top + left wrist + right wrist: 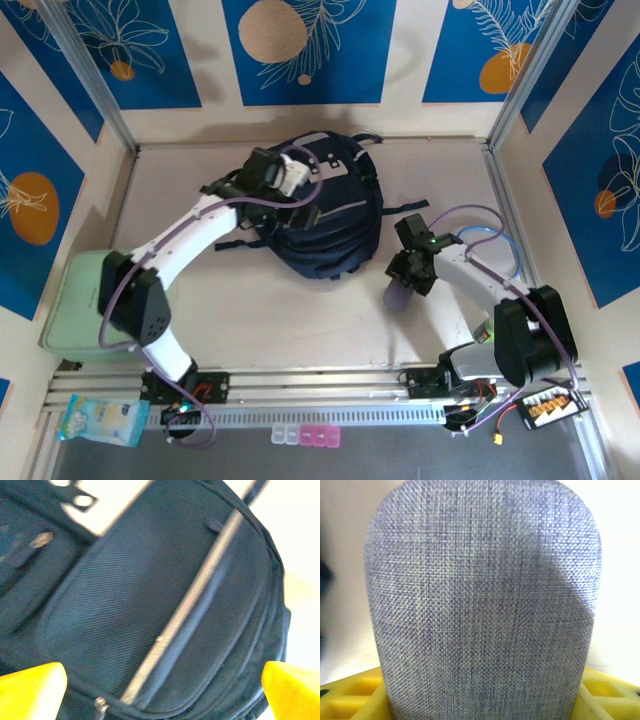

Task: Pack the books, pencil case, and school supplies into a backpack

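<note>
Pale table (300, 320), top view: backpack (335, 215) is lying centre-rear, pencil case (397, 297) just right of it. Left wrist: left gripper (161, 690) is hanging wide above the backpack. Right wrist: right gripper (480, 695) is pinching the case; soft fabric risks slipping out.

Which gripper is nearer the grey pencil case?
Right. The right gripper is at the pencil case, jaws clasping its sides, just right of the backpack. The left gripper hovers over the backpack, jaws open, well away from the case.
</note>
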`<state>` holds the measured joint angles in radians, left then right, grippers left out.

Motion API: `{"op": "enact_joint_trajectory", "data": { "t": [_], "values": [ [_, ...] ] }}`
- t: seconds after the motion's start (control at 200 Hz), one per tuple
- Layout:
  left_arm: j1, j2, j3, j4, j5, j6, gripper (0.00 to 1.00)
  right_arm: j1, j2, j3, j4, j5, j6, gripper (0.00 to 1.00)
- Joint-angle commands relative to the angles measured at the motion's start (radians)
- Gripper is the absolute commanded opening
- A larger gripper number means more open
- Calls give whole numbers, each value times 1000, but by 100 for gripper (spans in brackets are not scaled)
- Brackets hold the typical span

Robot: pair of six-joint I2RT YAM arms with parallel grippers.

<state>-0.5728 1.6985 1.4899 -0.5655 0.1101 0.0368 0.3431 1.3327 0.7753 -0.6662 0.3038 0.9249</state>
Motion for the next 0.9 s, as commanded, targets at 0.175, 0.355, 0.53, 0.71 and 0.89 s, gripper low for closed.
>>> {"op": "enact_joint_trajectory", "data": {
  "t": [0.175, 0.355, 0.53, 0.71, 0.89],
  "values": [
    [-125, 245, 260, -195, -80, 293, 100, -72, -93, -46, 102, -98, 11, 60],
    [-143, 388, 420, -310, -103, 351, 88, -101, -107, -56, 122, -122, 7, 60],
    [-145, 463, 489, -349, -112, 372, 82, -117, -109, -78, 156, -145, 10, 60],
    [-144, 509, 533, -352, -195, 351, 65, -123, -101, -87, 181, -166, 15, 60],
    [-140, 496, 558, -332, -213, 313, 48, -126, -99, -83, 188, -171, 15, 60]
  ]
}}
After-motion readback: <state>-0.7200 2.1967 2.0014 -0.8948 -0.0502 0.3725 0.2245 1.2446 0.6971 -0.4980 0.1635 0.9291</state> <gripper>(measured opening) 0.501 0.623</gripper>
